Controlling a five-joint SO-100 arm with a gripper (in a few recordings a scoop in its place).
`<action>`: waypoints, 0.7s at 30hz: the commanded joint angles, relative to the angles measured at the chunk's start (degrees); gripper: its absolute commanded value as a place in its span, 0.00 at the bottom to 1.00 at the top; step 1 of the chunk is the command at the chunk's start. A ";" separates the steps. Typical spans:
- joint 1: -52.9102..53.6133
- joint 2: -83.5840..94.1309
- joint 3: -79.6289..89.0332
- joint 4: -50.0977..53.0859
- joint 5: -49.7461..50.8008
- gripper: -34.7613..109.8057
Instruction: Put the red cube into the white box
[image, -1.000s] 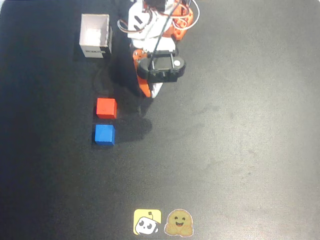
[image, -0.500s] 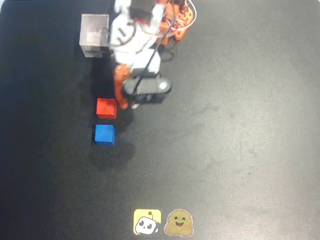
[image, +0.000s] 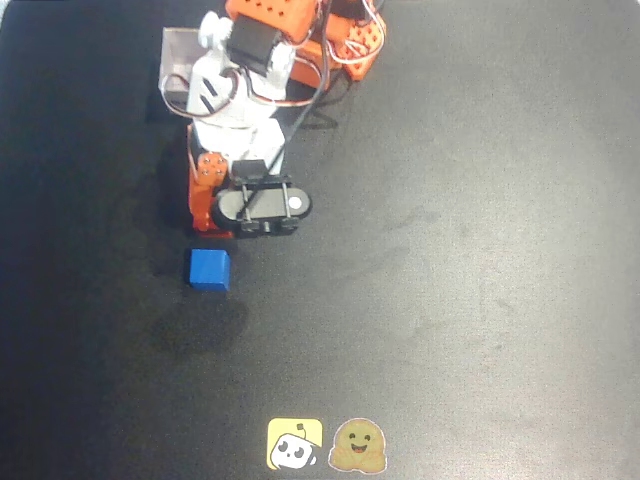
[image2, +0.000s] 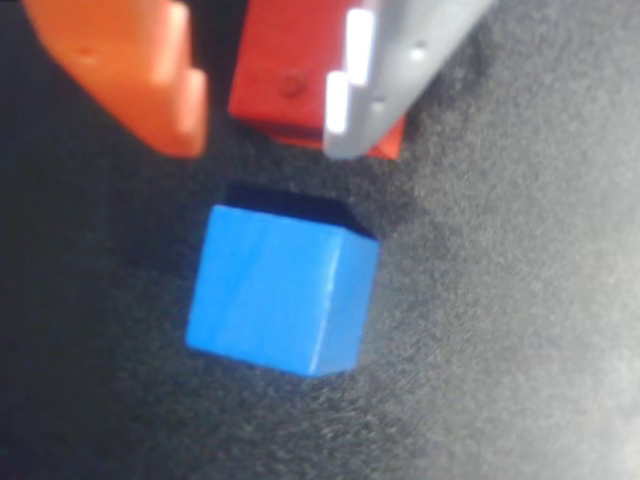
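Observation:
In the wrist view the red cube (image2: 285, 85) lies on the black table beneath my gripper's (image2: 265, 135) orange finger (image2: 140, 75) and white finger (image2: 385, 70). The jaws are slightly open, with a dark gap between the orange finger and the cube, while the white finger overlaps the cube's right edge. From overhead, my gripper (image: 214, 208) hangs over the red cube (image: 207, 226), hiding most of it. The white box (image: 172, 70) stands at the top left, partly covered by the arm.
A blue cube (image: 209, 269) (image2: 280, 290) sits right in front of the red one, a narrow gap apart. Two stickers (image: 294, 444) (image: 358, 445) lie at the table's near edge. The arm's orange base (image: 350, 45) is at the top.
The arm swung left and down from beside the box. The gripper went from right of the red cube to directly over it. Neither cube has moved.

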 joint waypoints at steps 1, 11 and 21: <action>1.32 -0.09 -1.85 -0.70 -0.09 0.31; 4.31 -3.87 -1.41 -1.05 -0.26 0.32; 5.63 -1.67 1.32 2.11 0.00 0.34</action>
